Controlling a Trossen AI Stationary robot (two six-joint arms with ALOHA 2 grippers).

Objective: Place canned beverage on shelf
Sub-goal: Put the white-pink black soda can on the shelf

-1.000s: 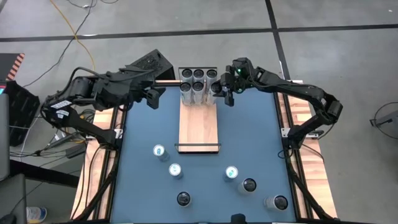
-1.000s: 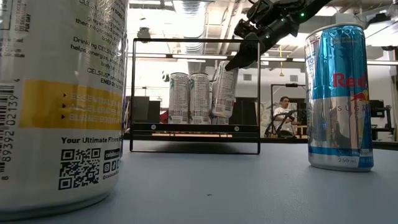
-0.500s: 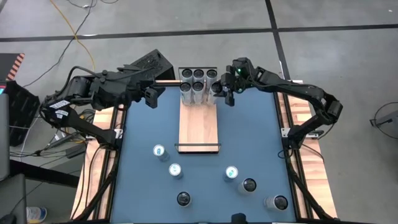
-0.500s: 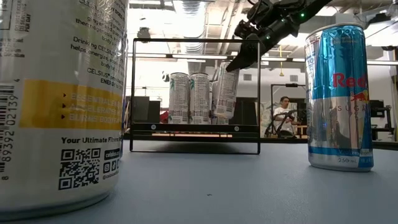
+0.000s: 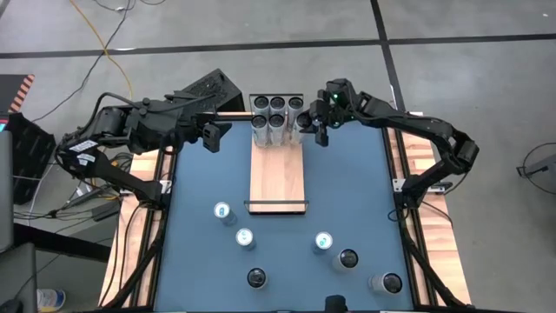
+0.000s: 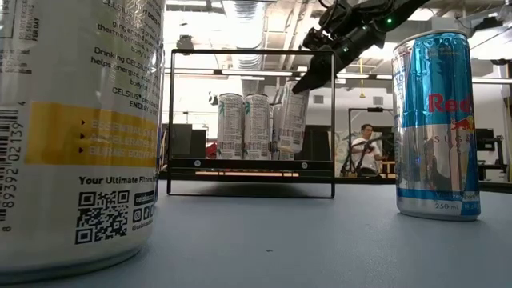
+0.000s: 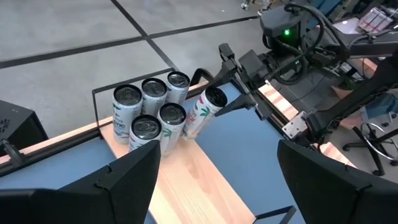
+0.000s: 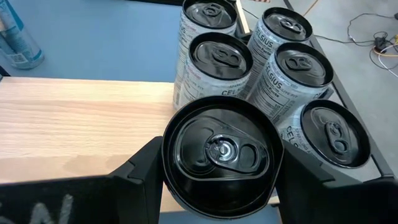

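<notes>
The shelf [image 5: 278, 174] is a light-wood board with black rails, lying lengthwise on the blue table. Several white cans [image 5: 274, 116] stand upright in a cluster at its far end. My right gripper [image 5: 316, 123] is shut on one more white can [image 6: 290, 120], which tilts beside the cluster's right side. In the left wrist view that tilted can [image 7: 202, 112] leans away from the upright cans [image 7: 149, 109]. My left gripper [image 5: 211, 135] stands open above the table, left of the shelf, with nothing between its fingers. My right gripper pinches the can's upper end [image 8: 217, 186], just under the rim, between its two fingers [image 8: 140, 174]. It comes from the table's right, slanting down. The can tilts, top toward the gripper, bottom by the board [image 7: 189, 134]; whether it touches the board I cannot tell.
Several loose cans stand on the near half of the table [image 5: 365, 174], among them ones at the near left [image 5: 222, 211] and near right [image 5: 347, 258]. In the low view a large white can [image 6: 80, 128] and a blue can [image 6: 436, 124] stand close. A person sits in the room beyond.
</notes>
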